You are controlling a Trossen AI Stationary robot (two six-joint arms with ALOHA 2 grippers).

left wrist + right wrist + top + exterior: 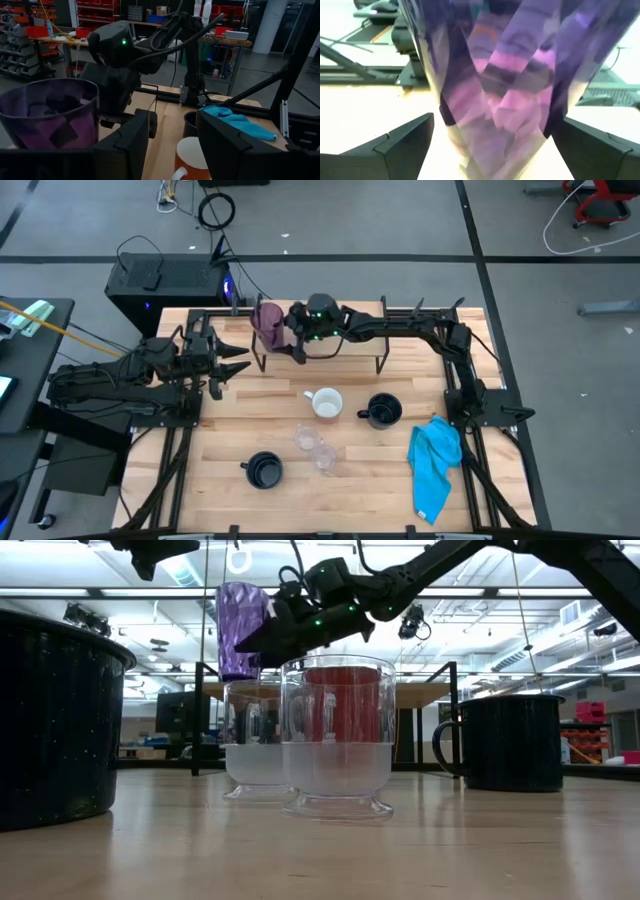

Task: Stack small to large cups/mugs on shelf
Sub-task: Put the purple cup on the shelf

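**Inspector:** The right gripper (283, 328) is at the shelf (355, 340), fingers spread wide. The purple tumbler (267, 320) stands upright between them in the right wrist view; neither finger visibly presses its wall, so it is not gripped.

**Assistant:** And the left gripper (238, 363)?

**Inspector:** It waits just off the shelf's end, beyond the tumbler from the right gripper, fingers parted and holding nothing.

**Assistant:** The remaining cups?

**Inspector:** All lie on the table, on the near side of the shelf from the right gripper: the white mug (326, 403) closest, one black mug (382, 411) beside it, the two clear cups (314, 448) farther out, the second black mug (264, 470) farthest. None is stacked yet.

**Assistant:** Risks?

**Inspector:** The tumbler sits near the shelf's end. A skewed move by the right gripper could let one finger drag its wall and tip it off the plank. The left gripper is near; any advance toward the shelf risks the arms meeting.
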